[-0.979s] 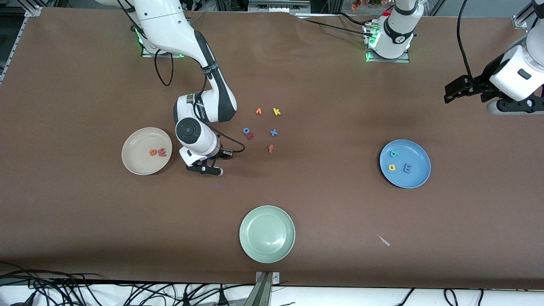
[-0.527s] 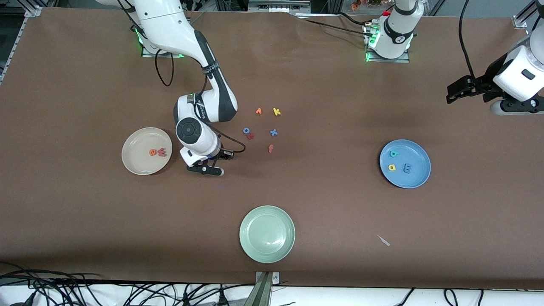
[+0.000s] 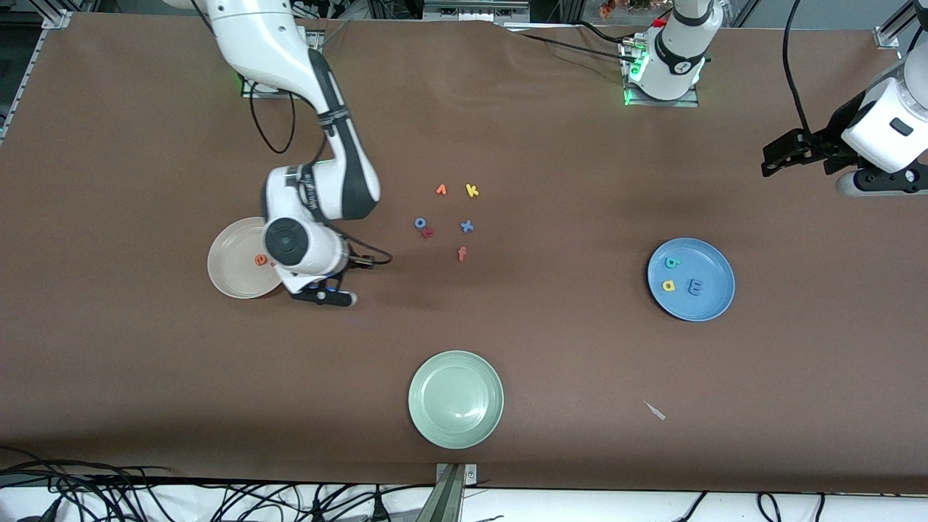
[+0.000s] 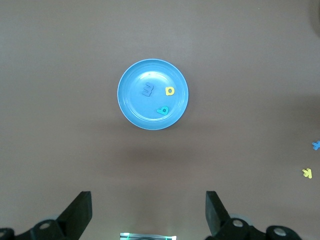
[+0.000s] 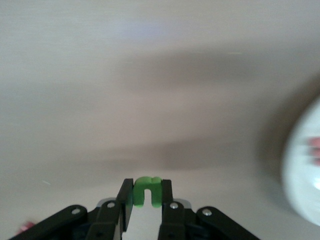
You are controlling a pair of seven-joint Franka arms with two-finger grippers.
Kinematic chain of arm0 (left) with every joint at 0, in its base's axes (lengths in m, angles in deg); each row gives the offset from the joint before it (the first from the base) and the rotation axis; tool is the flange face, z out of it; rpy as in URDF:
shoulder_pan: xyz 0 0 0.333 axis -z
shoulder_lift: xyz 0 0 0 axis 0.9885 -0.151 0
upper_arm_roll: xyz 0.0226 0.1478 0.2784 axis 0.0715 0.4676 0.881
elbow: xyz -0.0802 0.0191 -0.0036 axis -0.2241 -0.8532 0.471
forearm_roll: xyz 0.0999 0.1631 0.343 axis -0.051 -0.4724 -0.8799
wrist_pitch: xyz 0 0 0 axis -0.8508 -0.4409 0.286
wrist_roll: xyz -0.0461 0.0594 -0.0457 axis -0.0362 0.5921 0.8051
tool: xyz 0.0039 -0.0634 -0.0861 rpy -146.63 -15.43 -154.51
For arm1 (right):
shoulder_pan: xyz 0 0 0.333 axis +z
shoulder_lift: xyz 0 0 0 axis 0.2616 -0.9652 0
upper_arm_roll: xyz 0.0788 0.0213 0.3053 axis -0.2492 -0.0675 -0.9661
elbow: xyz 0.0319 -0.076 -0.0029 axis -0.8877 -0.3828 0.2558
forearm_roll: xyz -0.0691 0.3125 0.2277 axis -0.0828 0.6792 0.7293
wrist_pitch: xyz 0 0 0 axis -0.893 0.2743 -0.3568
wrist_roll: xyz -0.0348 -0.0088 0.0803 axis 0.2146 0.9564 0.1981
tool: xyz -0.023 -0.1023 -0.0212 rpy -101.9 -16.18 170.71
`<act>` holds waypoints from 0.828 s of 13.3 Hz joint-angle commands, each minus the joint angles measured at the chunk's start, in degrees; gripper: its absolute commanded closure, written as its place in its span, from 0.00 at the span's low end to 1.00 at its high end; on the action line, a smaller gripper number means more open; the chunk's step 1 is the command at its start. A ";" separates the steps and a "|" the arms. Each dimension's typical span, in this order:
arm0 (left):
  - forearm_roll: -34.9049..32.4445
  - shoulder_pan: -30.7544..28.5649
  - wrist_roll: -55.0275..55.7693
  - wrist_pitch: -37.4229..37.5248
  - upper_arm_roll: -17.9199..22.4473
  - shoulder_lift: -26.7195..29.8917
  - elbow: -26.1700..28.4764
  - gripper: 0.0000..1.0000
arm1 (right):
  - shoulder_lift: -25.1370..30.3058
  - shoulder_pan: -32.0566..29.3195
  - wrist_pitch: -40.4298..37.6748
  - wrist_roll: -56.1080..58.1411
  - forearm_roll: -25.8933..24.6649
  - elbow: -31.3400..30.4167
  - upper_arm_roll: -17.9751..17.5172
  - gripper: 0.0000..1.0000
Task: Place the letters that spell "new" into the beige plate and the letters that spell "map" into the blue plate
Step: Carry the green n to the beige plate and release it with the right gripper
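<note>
Your right claw (image 5: 146, 200), pinched tight on the green n (image 5: 147, 191), just slid over to the beige plate's (image 3: 226, 272) edge. Drop it there and "new" looks finished. Left claw (image 4: 148, 212) waits wide open, empty, above the blue plate (image 4: 135, 107).

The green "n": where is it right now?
The green "n" is pinched in the right gripper, shown in the right wrist view, held over the bare table beside the beige plate, on that plate's side toward the middle of the table.
</note>
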 commanded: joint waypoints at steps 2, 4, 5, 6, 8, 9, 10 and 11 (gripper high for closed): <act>1.14 -0.27 -1.27 1.08 0.21 -0.68 -1.64 0.00 | 1.28 -0.29 -6.57 9.47 0.41 -1.81 6.30 0.88; 1.14 -0.27 -1.27 1.17 0.21 -0.68 -1.73 0.00 | 0.75 -0.30 -7.71 11.60 0.06 -3.65 8.50 0.88; 1.14 -0.27 -1.27 1.08 0.21 -0.59 -1.64 0.00 | 0.23 -0.38 -7.72 12.12 -0.03 -4.10 9.20 0.88; 1.14 -0.27 -1.27 1.08 0.21 -0.68 -1.64 0.00 | -0.56 -0.90 -7.63 12.39 -0.72 -4.10 9.65 0.88; 1.05 -0.27 -1.27 1.08 0.21 -0.68 -1.73 0.00 | -1.27 -3.36 -7.46 13.96 -1.43 -4.10 9.65 0.87; 1.13 -0.27 -1.27 1.08 0.21 -0.68 -1.73 0.00 | -1.45 -4.50 -7.46 15.45 -1.43 -4.10 9.65 0.87; 1.14 -0.27 -1.27 1.08 0.21 -0.68 -1.64 0.00 | -1.88 -5.47 -7.37 16.34 -1.35 -4.10 9.65 0.87; 1.05 -0.27 -1.27 1.08 0.21 -0.59 -1.64 0.00 | -2.15 -6.18 -7.11 17.04 -1.35 -4.10 9.65 0.87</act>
